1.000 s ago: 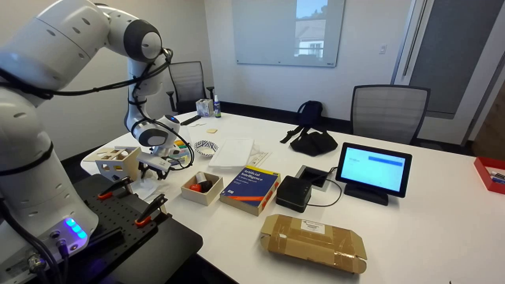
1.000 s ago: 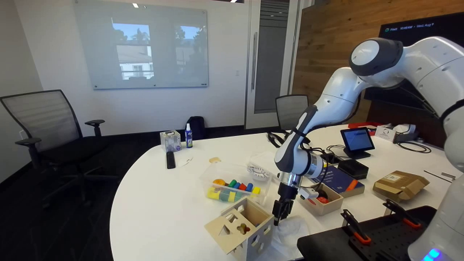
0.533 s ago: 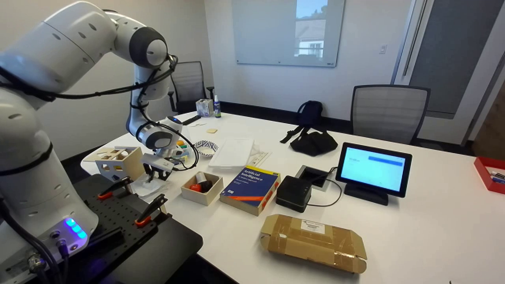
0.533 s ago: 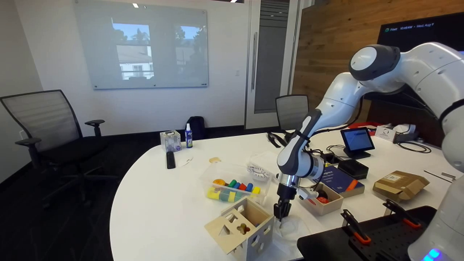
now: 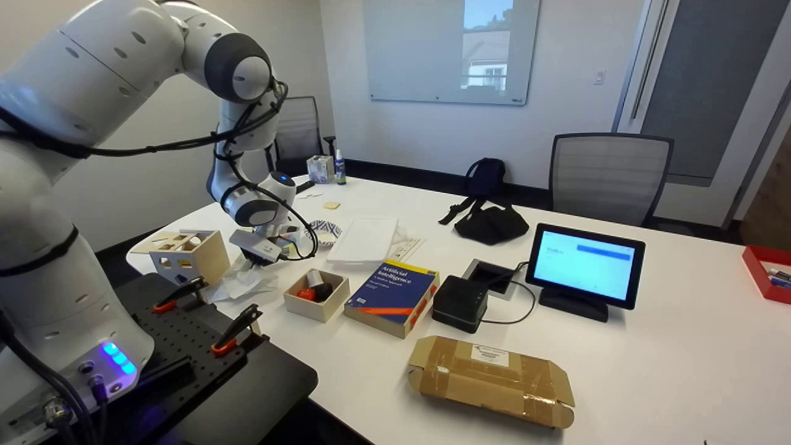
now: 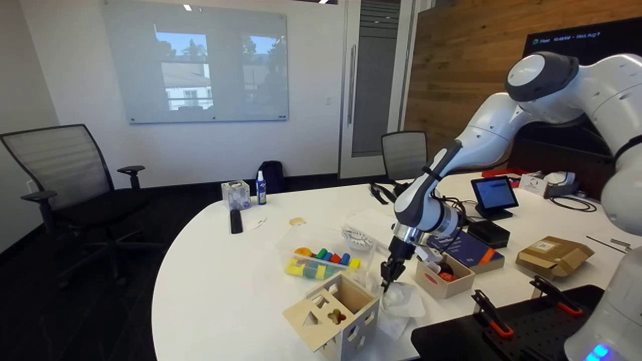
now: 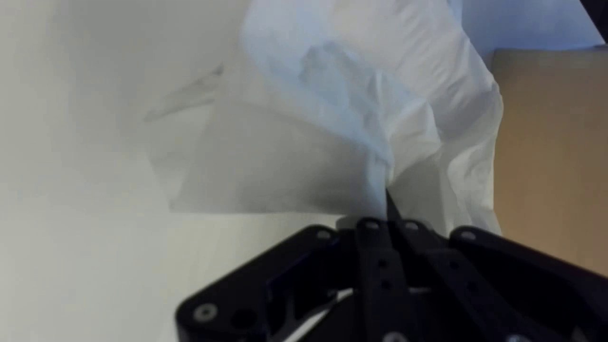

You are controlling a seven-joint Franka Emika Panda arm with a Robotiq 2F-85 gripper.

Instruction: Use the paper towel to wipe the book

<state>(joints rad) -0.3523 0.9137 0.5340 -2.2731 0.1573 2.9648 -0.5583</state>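
Observation:
The paper towel (image 7: 418,99) is a thin, white, crumpled sheet that fills the upper middle of the wrist view. My gripper (image 7: 387,209) is shut on it, and a fold runs in between the fingertips. In an exterior view, the bunched paper towel (image 5: 244,283) sits under the gripper (image 5: 251,262); another exterior view has its loose part (image 6: 404,301) spreading across the table below the fingers. The thick book (image 5: 394,290), dark blue with orange-red and yellow markings, lies flat to one side, apart from the gripper. The arm partly covers the book (image 6: 464,248) in an exterior view.
A wooden box (image 5: 295,306) with small items stands between gripper and book. The wooden shape sorter (image 6: 346,313) is close beside the paper towel. Nearby are a clear bin (image 6: 321,271) of blocks, a black box (image 5: 460,303), a tan package (image 5: 491,380) and a lit tablet (image 5: 587,266).
The gripper closed its jaws on a fold of the paper towel. The arm has since shifted slightly, drawing the towel up into a bunch. The book has not moved.

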